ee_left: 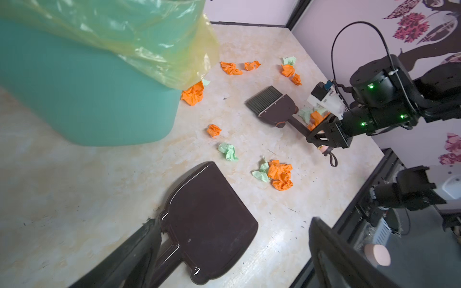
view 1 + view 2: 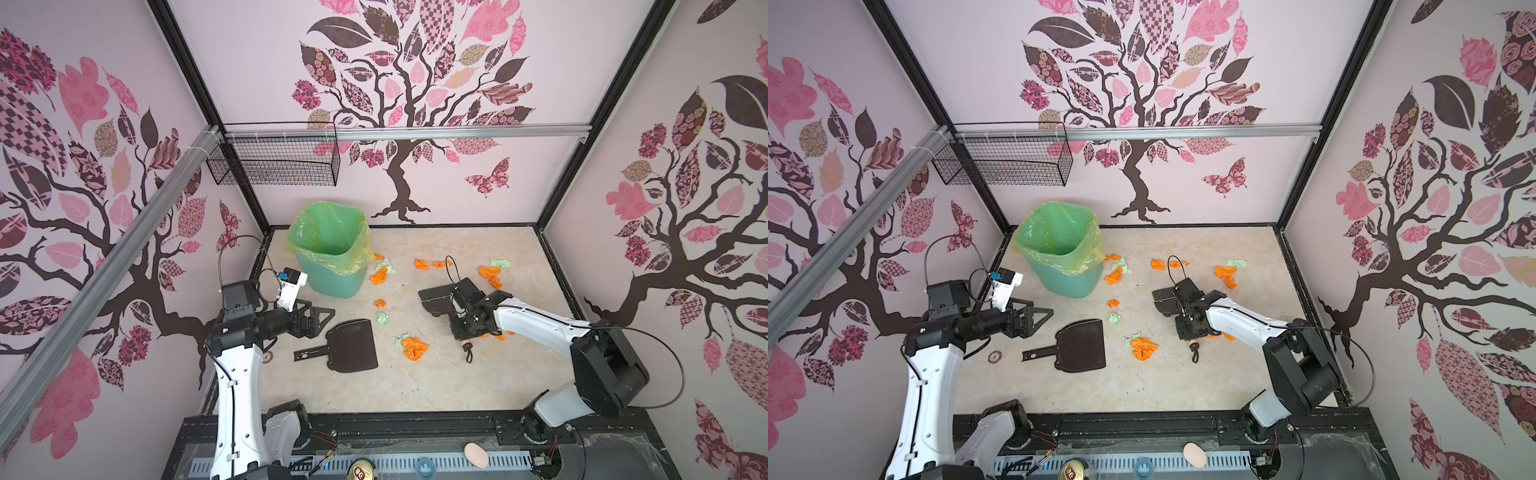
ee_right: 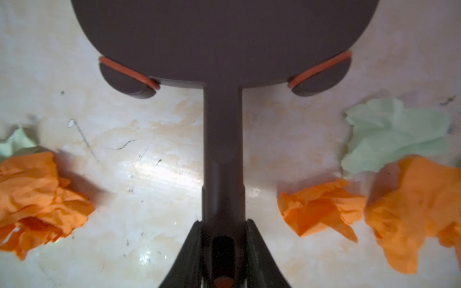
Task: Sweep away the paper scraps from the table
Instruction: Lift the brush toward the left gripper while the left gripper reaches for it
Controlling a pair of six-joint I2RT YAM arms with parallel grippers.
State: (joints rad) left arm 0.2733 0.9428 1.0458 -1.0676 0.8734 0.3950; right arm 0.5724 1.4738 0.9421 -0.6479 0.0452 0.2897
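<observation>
Brush (image 3: 222, 124) clamped in right gripper (image 3: 222, 232), 3 orange + 2 mint paper scraps (image 3: 321, 212) flanking; left gripper (image 2: 322, 311) wide, near 1 dustpan (image 2: 353, 345).

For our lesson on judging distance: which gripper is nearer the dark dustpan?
Left. The left gripper hangs open close beside the dustpan, near its handle. The right gripper, shut on the brush, sits farther off, across the paper scraps.

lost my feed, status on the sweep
Right gripper shut on brush handle. Left gripper open beside dustpan. Paper scraps scattered across table, none on dustpan.
</observation>
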